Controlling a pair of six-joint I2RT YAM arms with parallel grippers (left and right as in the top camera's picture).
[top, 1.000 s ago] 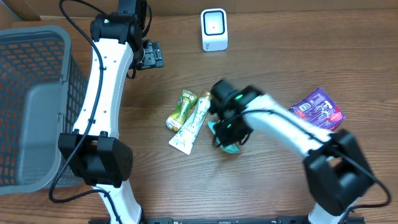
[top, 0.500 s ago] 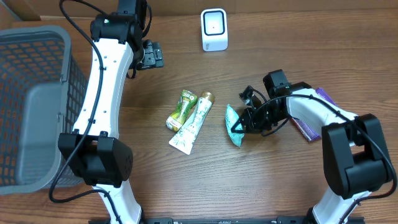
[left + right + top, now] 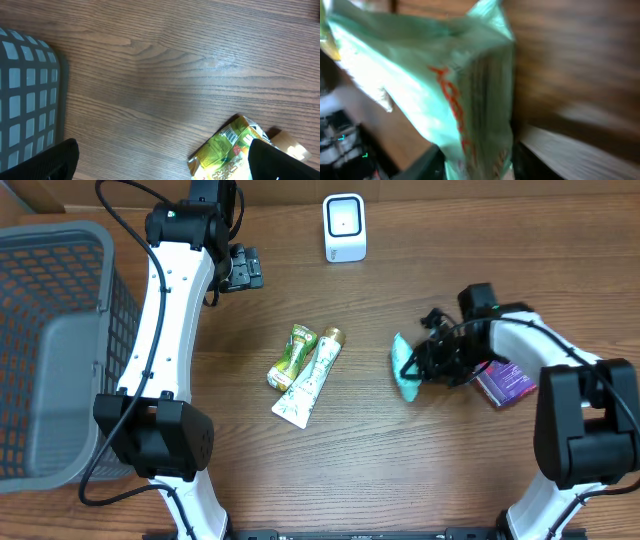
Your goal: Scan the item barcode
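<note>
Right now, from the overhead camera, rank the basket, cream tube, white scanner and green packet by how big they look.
Largest: the basket, by far.
Then the cream tube, longest of the rest.
Last: the white scanner and the green packet look about alike; I won't rank them.

The right gripper (image 3: 428,362) has swung right, away from the white tube (image 3: 312,376). The teal packet (image 3: 404,372) went with it and now sits near the purple packet (image 3: 508,384).

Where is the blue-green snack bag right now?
In the overhead view, the blue-green bag is on the right side, at the tip of the right gripper, between the gold-capped tube and the purple packet.
</note>
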